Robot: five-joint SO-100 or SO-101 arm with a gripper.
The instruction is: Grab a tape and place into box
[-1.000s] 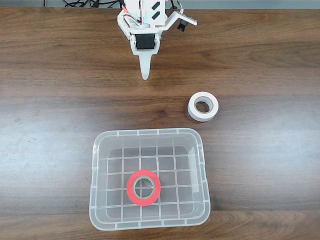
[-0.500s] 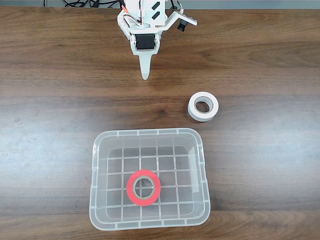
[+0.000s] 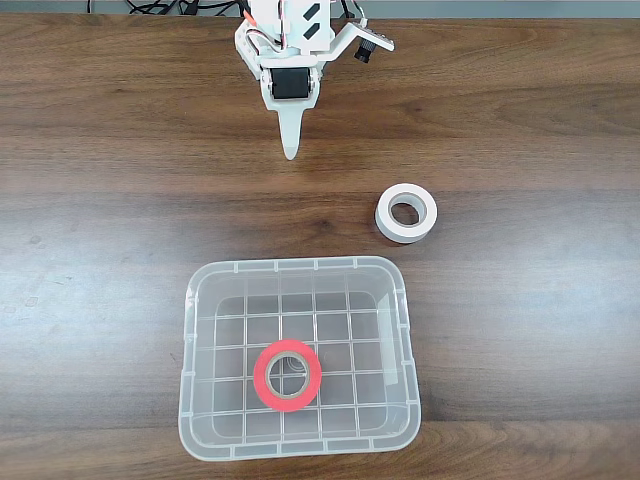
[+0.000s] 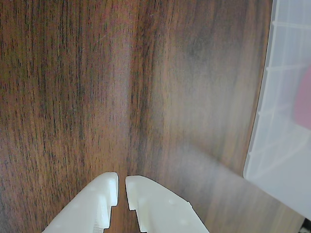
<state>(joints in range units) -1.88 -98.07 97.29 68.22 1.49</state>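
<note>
The red tape (image 3: 287, 375) with its beige core lies flat on the grid bottom of the clear box (image 3: 196, 340), near the box's front middle in the fixed view. My gripper (image 3: 291, 150) hangs at the table's far edge, well away from the box, shut with nothing between its fingers. In the wrist view the white fingertips (image 4: 108, 187) nearly touch at the gripper (image 4: 122, 187), over bare wood. The box wall (image 4: 272, 121) runs along the right edge there, with a pink blur of the tape (image 4: 303, 104) behind it.
A white tape roll (image 3: 406, 213) lies on the dark wooden table (image 3: 100, 220) to the right, between the arm and the box. Cables trail off the table's far edge.
</note>
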